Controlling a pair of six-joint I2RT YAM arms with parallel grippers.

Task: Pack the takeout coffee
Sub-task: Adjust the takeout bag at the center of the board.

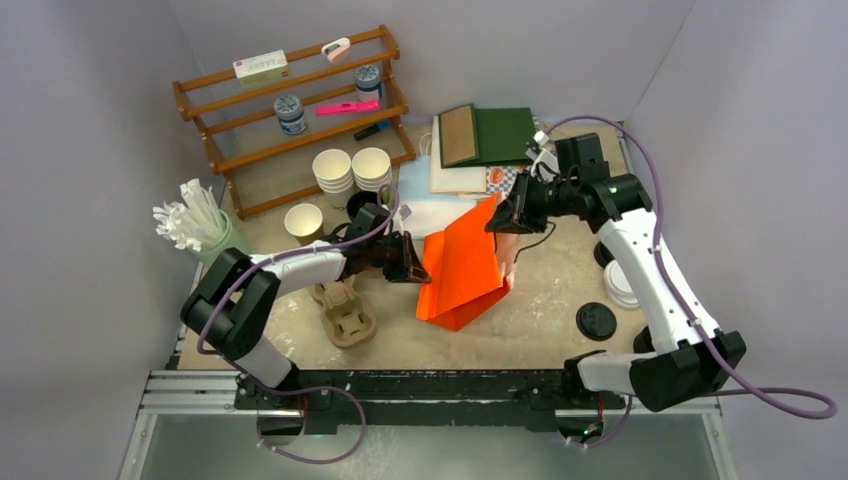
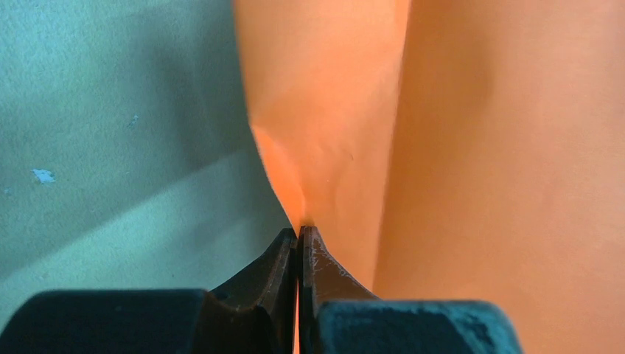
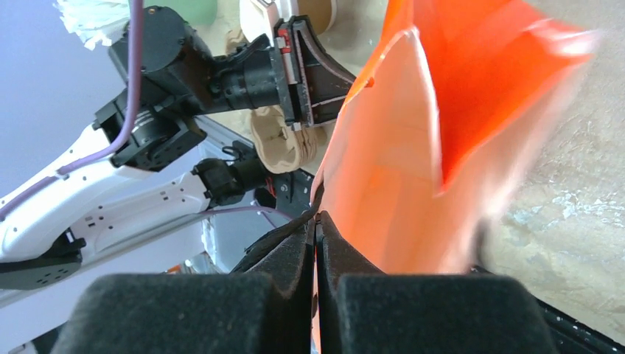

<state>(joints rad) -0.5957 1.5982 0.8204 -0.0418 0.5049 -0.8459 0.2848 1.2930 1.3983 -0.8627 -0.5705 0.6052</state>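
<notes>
An orange paper bag (image 1: 462,270) stands tilted at the middle of the table. My left gripper (image 1: 418,268) is shut on the bag's left edge, which shows pinched between the jaws (image 2: 298,232) against the orange bag (image 2: 332,110). My right gripper (image 1: 503,222) is shut on the bag's upper right edge; the right wrist view shows it (image 3: 317,221) clamping the orange bag (image 3: 383,169), with the left gripper (image 3: 352,85) across the bag's mouth. One brown takeout coffee cup (image 1: 303,222) stands open, without a lid, to the left. White lids (image 1: 622,285) lie stacked by the right arm.
A pulp cup carrier (image 1: 345,312) lies under the left arm. Two stacks of white cups (image 1: 352,170) stand behind it. A green holder of straws (image 1: 195,228) is at far left, a wooden shelf (image 1: 300,110) at the back, folders (image 1: 485,135) at back right, a black lid (image 1: 596,321) front right.
</notes>
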